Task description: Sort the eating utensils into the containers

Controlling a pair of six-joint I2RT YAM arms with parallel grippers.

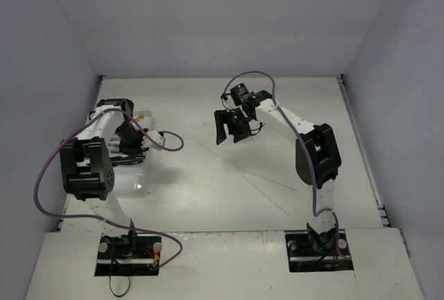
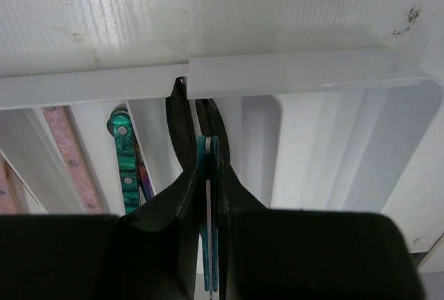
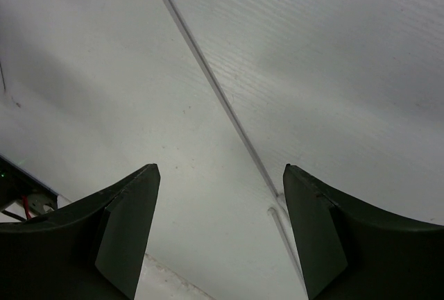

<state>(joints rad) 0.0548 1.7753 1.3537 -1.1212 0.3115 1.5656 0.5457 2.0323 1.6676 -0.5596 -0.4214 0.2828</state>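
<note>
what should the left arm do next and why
Probably open the left gripper, perhaps after easing lower. It is shut on a blue-handled utensil that hangs over a compartment of the white tray, and a green-handled utensil already lies in another compartment.

Top view, left side: left arm (image 1: 87,168) hangs over tray (image 1: 139,178), blocking approach. Left wrist view: green handle (image 2: 125,168), pink handle (image 2: 66,151) lie at frame left; right compartments (image 2: 316,140) open. Bench (image 1: 208,98) centre open, only flat sticks (image 1: 250,167) there, low, passable above.
</note>
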